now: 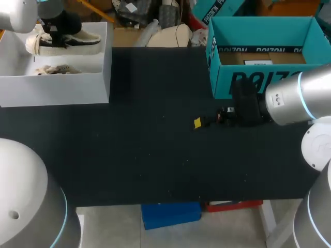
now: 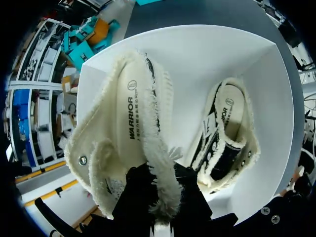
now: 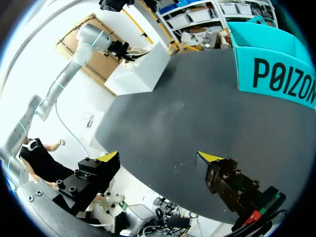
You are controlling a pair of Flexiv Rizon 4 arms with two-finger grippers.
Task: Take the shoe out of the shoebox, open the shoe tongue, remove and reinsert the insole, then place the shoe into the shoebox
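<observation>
My right gripper (image 3: 158, 159) hung spread above the black table (image 3: 187, 108). Farther off, my left gripper (image 2: 163, 205) pinched the frayed collar of the cream sneaker (image 2: 129, 113) over the white shoebox (image 2: 197, 54). I judged this the put-in step, next needing a release.

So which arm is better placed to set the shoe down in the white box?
Left. The left gripper is inside the white box, with the frayed collar of the near shoe pinched between its fingers. The right gripper hangs open over the table by the teal box, well away from the shoes.
</observation>
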